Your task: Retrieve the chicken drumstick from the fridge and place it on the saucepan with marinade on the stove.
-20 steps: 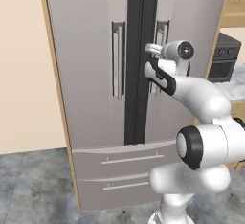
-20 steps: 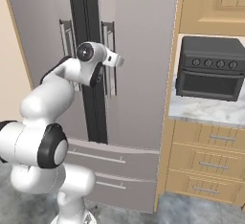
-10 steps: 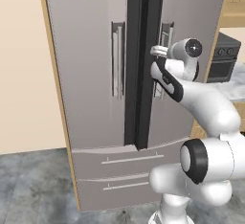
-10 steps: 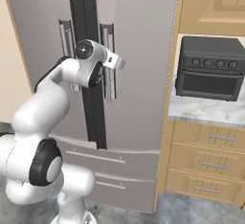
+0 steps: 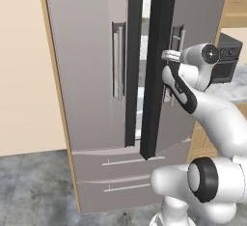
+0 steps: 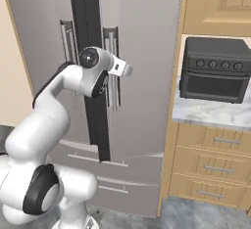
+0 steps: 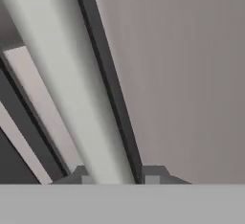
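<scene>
The fridge [image 5: 91, 75] has its right door swung slightly ajar, and a narrow slice of white interior shows in the gap beside the black centre strip [image 5: 157, 65] in the left base view. The end effector [image 7: 115, 177] sits at that door's vertical bar handle [image 7: 76, 98] — in the hand view the pale bar runs between the two fingertips [image 7: 152, 174], which close around it, so it is grasping the handle. The chicken drumstick cannot be made out through the gap. To the fridge's right a black toaster oven [image 6: 213, 69] stands on a marble worktop [image 6: 211, 115] above wooden drawers [image 6: 211, 167], apart from the arm — a wooden cabinet [image 6: 218, 5] hangs over it.
</scene>
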